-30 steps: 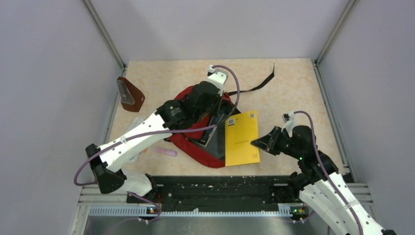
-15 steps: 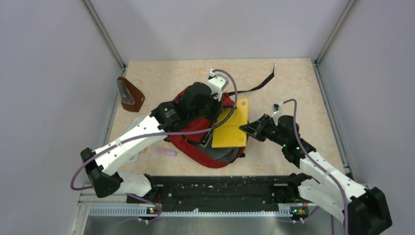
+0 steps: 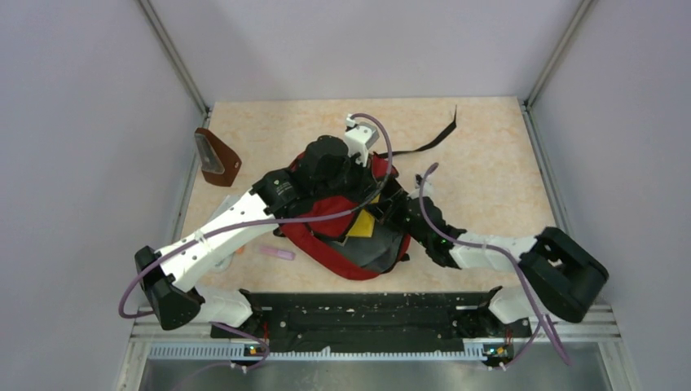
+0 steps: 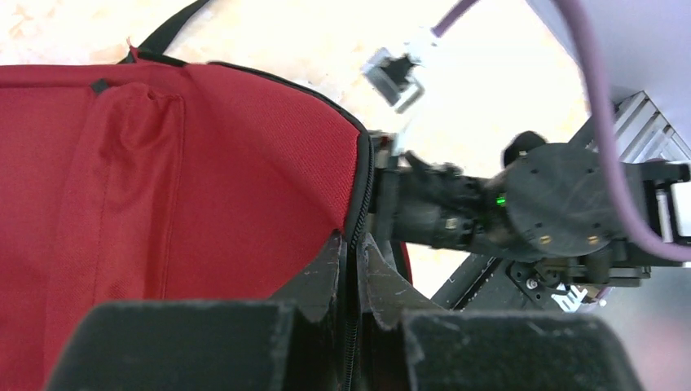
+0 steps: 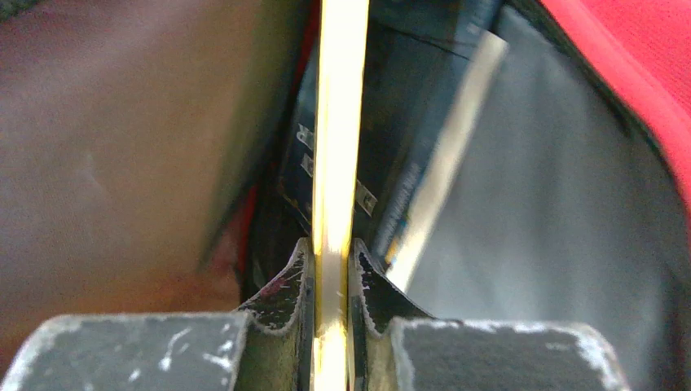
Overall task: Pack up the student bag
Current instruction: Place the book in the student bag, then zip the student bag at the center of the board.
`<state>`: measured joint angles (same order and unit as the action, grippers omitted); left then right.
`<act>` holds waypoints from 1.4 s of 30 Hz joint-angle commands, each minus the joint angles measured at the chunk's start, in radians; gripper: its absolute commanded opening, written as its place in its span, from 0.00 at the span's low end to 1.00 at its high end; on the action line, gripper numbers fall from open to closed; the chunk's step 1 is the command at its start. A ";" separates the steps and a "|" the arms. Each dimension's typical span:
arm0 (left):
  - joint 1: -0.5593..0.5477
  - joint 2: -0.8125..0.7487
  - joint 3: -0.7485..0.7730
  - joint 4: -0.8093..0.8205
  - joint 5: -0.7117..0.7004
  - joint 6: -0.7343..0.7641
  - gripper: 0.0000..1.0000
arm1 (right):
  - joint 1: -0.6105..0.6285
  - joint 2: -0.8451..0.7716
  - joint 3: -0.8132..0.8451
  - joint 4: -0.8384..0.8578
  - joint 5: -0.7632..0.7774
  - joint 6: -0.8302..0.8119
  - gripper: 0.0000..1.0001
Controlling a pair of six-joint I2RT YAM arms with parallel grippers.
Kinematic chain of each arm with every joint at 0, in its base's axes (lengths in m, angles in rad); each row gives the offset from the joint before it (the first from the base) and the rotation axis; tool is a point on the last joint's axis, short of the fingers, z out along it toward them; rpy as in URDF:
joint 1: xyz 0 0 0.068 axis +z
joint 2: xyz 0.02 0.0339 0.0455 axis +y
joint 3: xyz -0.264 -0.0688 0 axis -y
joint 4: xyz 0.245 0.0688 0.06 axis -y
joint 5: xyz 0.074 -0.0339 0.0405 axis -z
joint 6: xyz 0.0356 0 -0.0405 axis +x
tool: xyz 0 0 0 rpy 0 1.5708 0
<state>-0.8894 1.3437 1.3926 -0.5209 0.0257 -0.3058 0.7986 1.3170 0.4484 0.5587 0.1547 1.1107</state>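
The dark-red student bag point(image 3: 358, 254) lies mid-table with its mouth open toward the right. My left gripper point(image 4: 356, 248) is shut on the bag's black zipper edge point(image 4: 364, 179) and holds the flap up; in the top view it sits at the bag's upper rim point(image 3: 363, 186). My right gripper point(image 5: 330, 261) is shut on a thin yellow book point(image 5: 338, 122), seen edge-on and reaching into the bag's dark inside. In the top view only a corner of the yellow book point(image 3: 364, 223) shows, with my right gripper point(image 3: 391, 209) at the bag's mouth. A dark book point(image 5: 407, 122) lies inside beside it.
A small brown wedge-shaped pouch point(image 3: 217, 157) stands at the far left. A pink strip point(image 3: 277, 253) lies near the bag's left side. A black strap point(image 3: 428, 138) trails toward the far right. A black rail point(image 3: 367, 314) runs along the near edge.
My right gripper has carried the yellow book leftward into the bag's mouth, so most of the book is now hidden. My left gripper kept hold of the bag's edge.
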 commanded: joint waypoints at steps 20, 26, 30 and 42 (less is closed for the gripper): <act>0.072 -0.126 -0.227 0.284 -0.008 0.038 0.85 | 0.025 -0.320 -0.065 -0.286 0.335 -0.322 0.85; 0.086 -0.177 -0.300 0.354 -0.184 0.045 0.95 | 0.022 -0.602 -0.094 -0.613 0.533 -0.387 0.87; 0.100 -0.201 -0.338 0.369 -0.324 0.043 0.99 | 0.022 -0.776 -0.085 -0.726 0.583 -0.483 0.88; 0.424 -0.218 -0.503 0.360 -0.314 -0.152 0.99 | 0.023 -0.660 0.117 -0.645 0.200 -0.763 0.88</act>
<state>-0.5865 1.1561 0.9546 -0.2226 -0.3531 -0.3523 0.8169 0.5453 0.4488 -0.1413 0.5472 0.4522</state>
